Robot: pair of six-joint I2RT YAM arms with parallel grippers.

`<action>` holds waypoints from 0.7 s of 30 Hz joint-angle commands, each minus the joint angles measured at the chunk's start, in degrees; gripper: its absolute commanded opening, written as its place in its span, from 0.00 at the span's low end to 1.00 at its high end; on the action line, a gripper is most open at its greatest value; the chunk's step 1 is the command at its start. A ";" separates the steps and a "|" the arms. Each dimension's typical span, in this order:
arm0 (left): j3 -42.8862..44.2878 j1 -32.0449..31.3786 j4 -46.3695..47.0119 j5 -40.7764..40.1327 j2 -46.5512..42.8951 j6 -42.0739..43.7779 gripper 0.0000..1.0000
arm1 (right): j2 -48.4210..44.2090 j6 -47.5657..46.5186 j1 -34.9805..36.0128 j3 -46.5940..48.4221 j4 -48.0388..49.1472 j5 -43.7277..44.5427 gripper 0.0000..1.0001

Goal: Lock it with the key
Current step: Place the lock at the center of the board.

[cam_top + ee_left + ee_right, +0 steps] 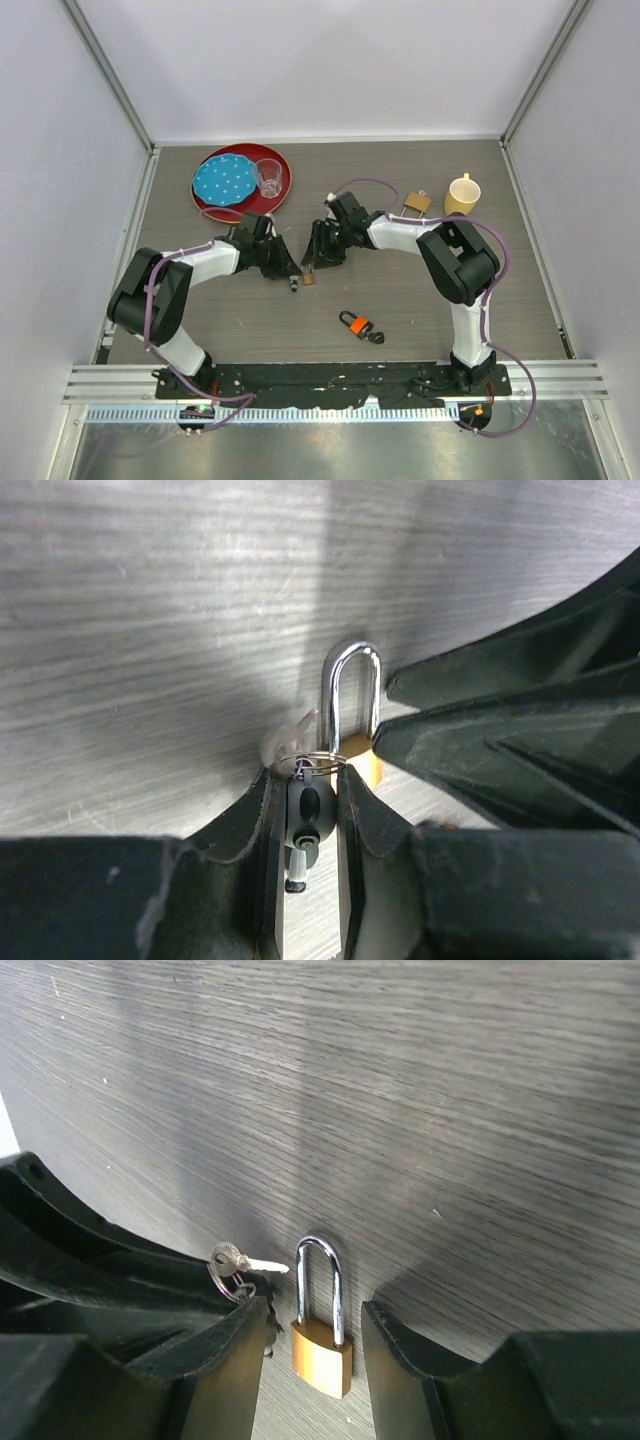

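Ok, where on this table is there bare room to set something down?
Free: the back strip between the red plate and the spare padlock, and the right side past the right arm, nearer than the mug. Crowded: the centre, where the left gripper and right gripper meet at the small padlock and key.

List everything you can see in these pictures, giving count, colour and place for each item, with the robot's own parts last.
table: one, grey wood grain, under everything
small padlock: one, brass with silver shackle, flat at table centre
key: one, silver, on a wire ring, beside the small padlock
mug: one, yellow, back right
second padlock: one, brass, next to the mug
third padlock: one, orange and black, centre front
tray: one, red, round, back left
plate: one, blue with white dots, on the tray
cup: one, clear, on the tray
left pincer: one, black, shut on the key
right pincer: one, black, open astride the small padlock
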 commanded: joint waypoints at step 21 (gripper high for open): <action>13.19 0.17 -14.73 -6.06 -3.63 7.28 0.70 | -8.76 -7.20 -2.12 2.96 -15.59 1.17 0.52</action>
